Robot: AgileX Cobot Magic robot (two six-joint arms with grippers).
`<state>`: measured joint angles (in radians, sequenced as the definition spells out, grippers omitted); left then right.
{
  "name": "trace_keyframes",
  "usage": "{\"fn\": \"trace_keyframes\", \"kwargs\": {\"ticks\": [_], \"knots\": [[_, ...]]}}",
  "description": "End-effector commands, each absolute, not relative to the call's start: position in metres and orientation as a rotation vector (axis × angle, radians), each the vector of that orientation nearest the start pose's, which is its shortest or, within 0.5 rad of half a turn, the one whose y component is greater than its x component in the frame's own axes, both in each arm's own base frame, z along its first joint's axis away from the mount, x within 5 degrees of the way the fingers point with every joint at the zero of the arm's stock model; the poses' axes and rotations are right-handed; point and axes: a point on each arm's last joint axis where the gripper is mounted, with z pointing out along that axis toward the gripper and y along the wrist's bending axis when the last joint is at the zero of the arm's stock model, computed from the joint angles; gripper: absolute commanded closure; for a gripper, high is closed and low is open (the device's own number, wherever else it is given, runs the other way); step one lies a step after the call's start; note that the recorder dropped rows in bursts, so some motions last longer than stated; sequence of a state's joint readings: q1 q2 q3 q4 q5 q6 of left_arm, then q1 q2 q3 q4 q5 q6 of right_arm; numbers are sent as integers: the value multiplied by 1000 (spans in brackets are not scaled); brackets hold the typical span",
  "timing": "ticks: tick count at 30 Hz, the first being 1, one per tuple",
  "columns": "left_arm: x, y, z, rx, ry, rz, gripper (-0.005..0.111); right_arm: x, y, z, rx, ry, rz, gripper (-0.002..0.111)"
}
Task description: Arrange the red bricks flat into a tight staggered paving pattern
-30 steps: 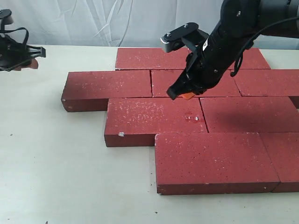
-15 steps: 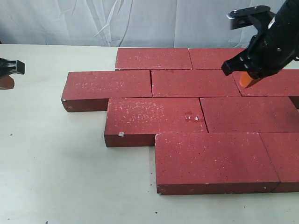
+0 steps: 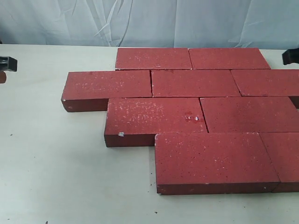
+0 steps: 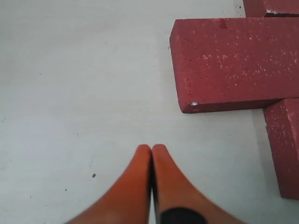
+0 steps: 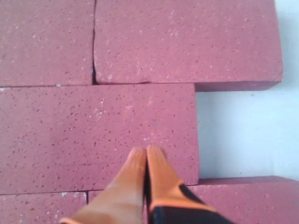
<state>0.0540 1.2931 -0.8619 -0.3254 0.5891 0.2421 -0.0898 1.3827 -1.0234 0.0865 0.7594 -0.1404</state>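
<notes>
Several dark-red speckled bricks (image 3: pixel 196 83) lie flat on the table in four staggered rows, edges close together. The front row's brick (image 3: pixel 212 161) and the second row's brick (image 3: pixel 152 120) show their near faces. My left gripper (image 4: pixel 152 148) is shut and empty over bare table, with a brick's end (image 4: pixel 233 63) ahead of it; only its tip (image 3: pixel 4 65) shows at the exterior view's left edge. My right gripper (image 5: pixel 146 151) is shut and empty above a brick (image 5: pixel 93 135) near that brick's end; a black part of it (image 3: pixel 290 57) shows at the right edge.
The pale table top (image 3: pixel 51 163) spreads left of and in front of the bricks. A wrinkled white backdrop (image 3: pixel 140 21) hangs behind. Bare table (image 5: pixel 247 135) lies beside the brick ends in the right wrist view.
My right arm has swung away from above the middle bricks to the right edge of the view. The left gripper has drawn back further left. The bricks have not moved.
</notes>
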Motion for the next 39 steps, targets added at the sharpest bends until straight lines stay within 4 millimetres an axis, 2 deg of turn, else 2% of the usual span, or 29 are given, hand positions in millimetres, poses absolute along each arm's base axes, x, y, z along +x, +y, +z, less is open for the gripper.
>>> {"fn": "trace_keyframes", "kwargs": {"ticks": [1,8,13,19,25,34,39], "knots": [[254,-5,283,-62,2391,-237,106,252,-21,304,28,2443,-7,109],[237,-3,317,-40,2205,-184,106,191,-15,351,3,2086,-61,109],[228,-2,318,-69,2131,-176,106,169,-13,365,-19,1996,-81,109],[210,-1,321,-100,2033,-169,106,161,-9,372,-45,1947,-74,109],[188,-2,324,-98,1974,-166,106,160,5,372,-212,1937,-79,109],[150,-7,340,-52,1933,-200,106,151,8,374,-135,1913,8,109],[141,-8,345,-44,1899,-197,106,145,8,377,-127,1888,18,109]]}}
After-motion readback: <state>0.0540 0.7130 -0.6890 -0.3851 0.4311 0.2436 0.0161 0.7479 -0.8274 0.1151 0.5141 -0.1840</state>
